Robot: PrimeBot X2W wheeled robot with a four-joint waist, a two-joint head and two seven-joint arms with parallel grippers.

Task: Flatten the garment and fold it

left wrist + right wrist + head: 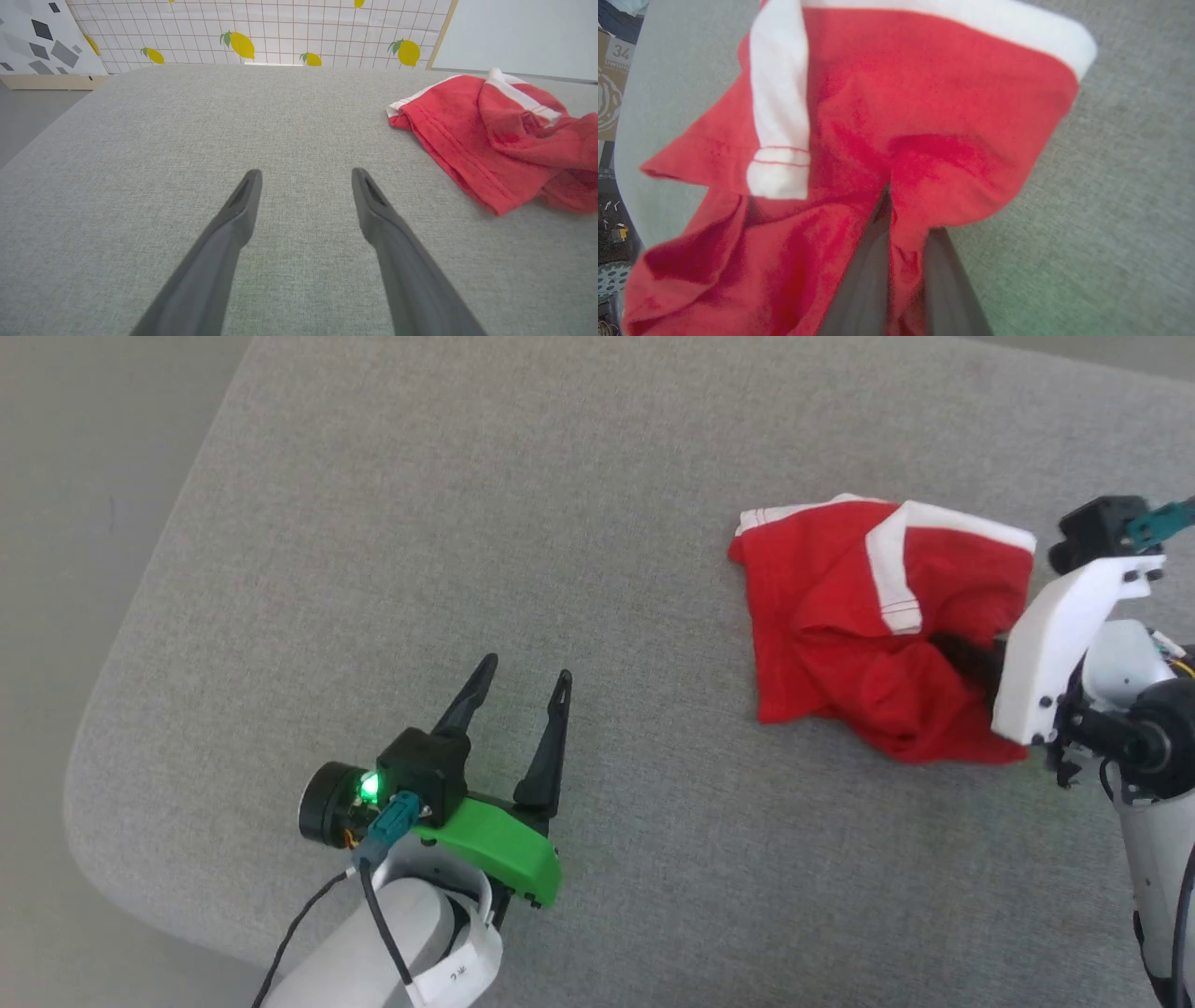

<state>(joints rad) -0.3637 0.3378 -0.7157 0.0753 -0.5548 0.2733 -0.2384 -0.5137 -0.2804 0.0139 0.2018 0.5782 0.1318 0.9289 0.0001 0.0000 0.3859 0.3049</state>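
Your garment [840,644] lies crumpled on the right part of the grey padded surface [467,504], one white stripe folded across its top. It is well apart from the rounded corner at the lower left of the head view. From that corner the surface's left edge runs up and away, with bare floor [56,616] beyond it.

Between the garment and your left fingers [549,737] you have a wide stretch of bare grey cloth. Those fingers are spread, hovering over the surface and touching nothing.

The left wrist view gives you the far edge [261,65], which the head view mostly cuts off. A lemon-print panel [280,28] stands just behind that edge, and the garment [467,135] sits off to the right of the spread fingers [219,242].

In the head view the white mount hides most of your right fingers. The right wrist view shows them [859,289] pressed together on a fold of the red fabric [924,93], near its lower edge. That view also shows a side edge of the surface at its left, with a cardboard box [612,93] beyond it.
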